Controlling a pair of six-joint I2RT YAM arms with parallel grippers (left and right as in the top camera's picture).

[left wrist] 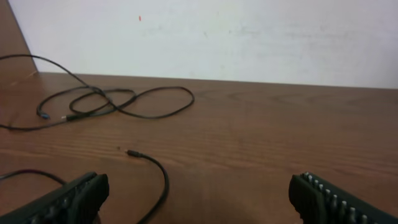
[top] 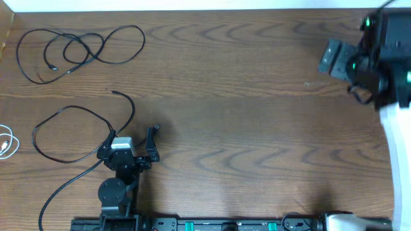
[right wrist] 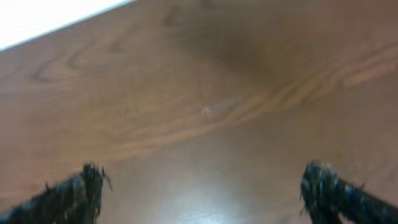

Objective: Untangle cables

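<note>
Your left end effector (left wrist: pixel 199 193) hovers well above the table near the front edge of the worktop (top: pixel 244 128), its jaws spread wide with nothing between them. Just ahead of it lies the nearer black cable (left wrist: pixel 155 162), with one plug end free on the wood and the cord curving back toward the arm and looping off to the left. The white cable (top: pixel 6 144) is bunched at the left edge, apart from it. Farther back, the second black cable (left wrist: pixel 102 93) lies in crossed loops near the far left corner. Your right end effector (right wrist: pixel 202 186) hovers at the far right, jaws spread, holding nothing.
</note>
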